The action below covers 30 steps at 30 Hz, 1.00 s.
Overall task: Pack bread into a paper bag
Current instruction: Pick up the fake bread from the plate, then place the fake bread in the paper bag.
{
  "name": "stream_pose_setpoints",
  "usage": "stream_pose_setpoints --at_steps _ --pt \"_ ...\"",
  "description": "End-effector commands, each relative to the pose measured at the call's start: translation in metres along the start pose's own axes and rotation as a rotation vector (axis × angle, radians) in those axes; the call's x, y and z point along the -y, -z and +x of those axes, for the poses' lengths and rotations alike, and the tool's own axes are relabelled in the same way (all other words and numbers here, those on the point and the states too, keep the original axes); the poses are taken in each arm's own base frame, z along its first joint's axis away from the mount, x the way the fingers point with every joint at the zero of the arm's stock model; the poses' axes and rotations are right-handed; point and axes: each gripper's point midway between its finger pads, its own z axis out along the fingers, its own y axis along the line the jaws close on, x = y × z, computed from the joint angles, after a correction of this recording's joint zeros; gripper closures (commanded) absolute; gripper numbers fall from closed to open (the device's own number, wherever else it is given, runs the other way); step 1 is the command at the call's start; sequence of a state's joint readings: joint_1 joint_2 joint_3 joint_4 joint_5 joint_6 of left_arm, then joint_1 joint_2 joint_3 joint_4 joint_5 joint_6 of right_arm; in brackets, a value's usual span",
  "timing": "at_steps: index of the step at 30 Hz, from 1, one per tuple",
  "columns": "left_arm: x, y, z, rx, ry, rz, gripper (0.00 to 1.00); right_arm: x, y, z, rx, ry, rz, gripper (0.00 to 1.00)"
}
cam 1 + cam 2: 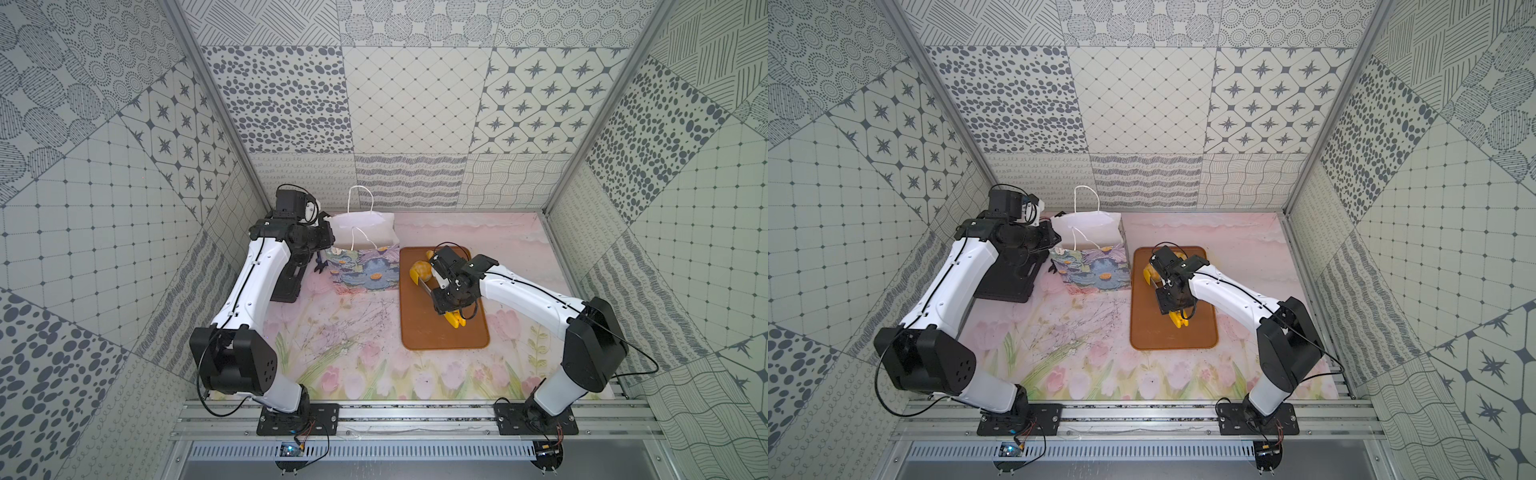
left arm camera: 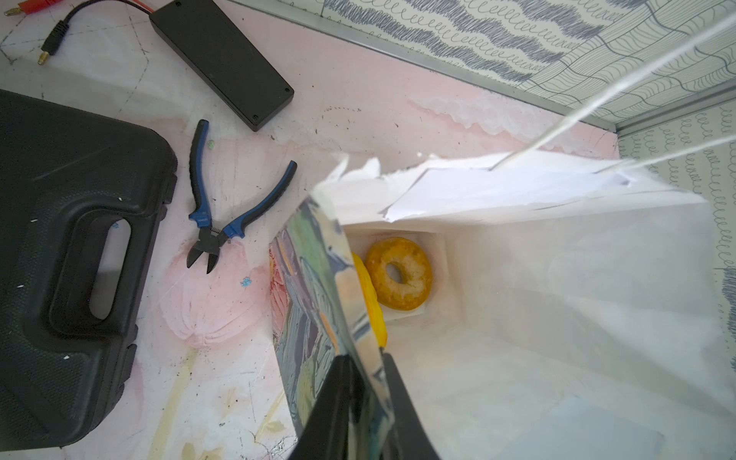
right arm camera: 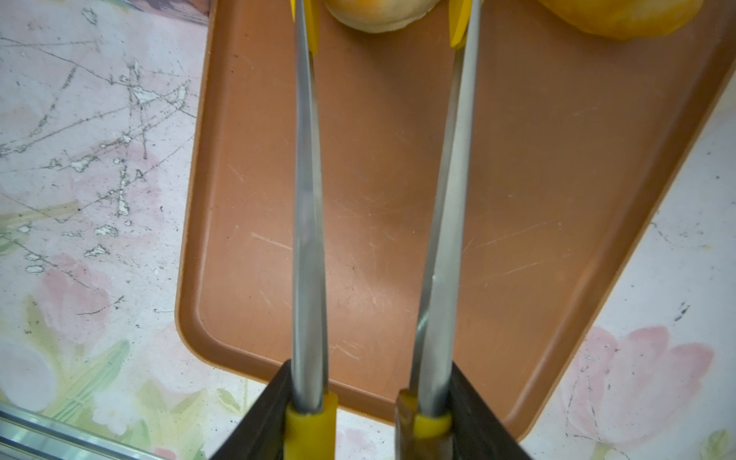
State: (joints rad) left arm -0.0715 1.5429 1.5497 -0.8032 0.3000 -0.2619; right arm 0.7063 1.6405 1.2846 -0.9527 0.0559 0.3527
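Observation:
The paper bag (image 1: 365, 270) (image 1: 1096, 270) stands open at the back left, its flower print facing forward. My left gripper (image 2: 364, 366) (image 1: 326, 247) is shut on the bag's printed front wall at the rim. Inside the bag (image 2: 557, 278) lie a ring-shaped bagel (image 2: 398, 275) and a yellow piece of bread (image 2: 368, 294), half hidden by that wall. My right gripper (image 3: 370, 370) (image 1: 444, 305) is shut on the yellow-tipped tongs (image 3: 306, 199). The tong tips flank a round bun (image 3: 378, 12) (image 1: 424, 269) on the brown tray (image 1: 419, 328). A second piece of bread (image 3: 621, 16) lies beside it.
A black case (image 1: 286, 282) (image 2: 59, 259) lies left of the bag, under my left arm. Blue-handled pliers (image 2: 223, 215), a flat black box (image 2: 223, 59) and a cable lie between the case and the bag. Patterned walls enclose the table on three sides.

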Motion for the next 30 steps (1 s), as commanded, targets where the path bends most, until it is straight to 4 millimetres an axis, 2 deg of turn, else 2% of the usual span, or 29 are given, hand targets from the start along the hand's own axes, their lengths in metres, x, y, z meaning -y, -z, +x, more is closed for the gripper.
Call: stream_pose_setpoints --at_steps 1,10,18,23,30 --pt "0.001 0.005 -0.005 0.018 -0.017 -0.006 0.84 0.001 0.028 -0.016 0.099 -0.003 -0.008 0.45" --pt "-0.001 0.005 -0.002 0.014 -0.019 -0.015 0.84 0.014 0.078 -0.007 0.176 -0.035 0.005 0.45" --pt "0.0 0.008 -0.003 0.02 -0.018 -0.016 0.84 0.02 0.142 -0.017 0.295 -0.036 0.019 0.46" --pt "-0.001 0.008 -0.001 0.016 -0.018 -0.019 0.84 0.014 0.178 -0.023 0.353 -0.013 0.021 0.46" --pt "-0.002 0.008 -0.002 0.018 -0.019 -0.022 0.84 -0.004 0.217 -0.036 0.425 0.029 0.002 0.46"
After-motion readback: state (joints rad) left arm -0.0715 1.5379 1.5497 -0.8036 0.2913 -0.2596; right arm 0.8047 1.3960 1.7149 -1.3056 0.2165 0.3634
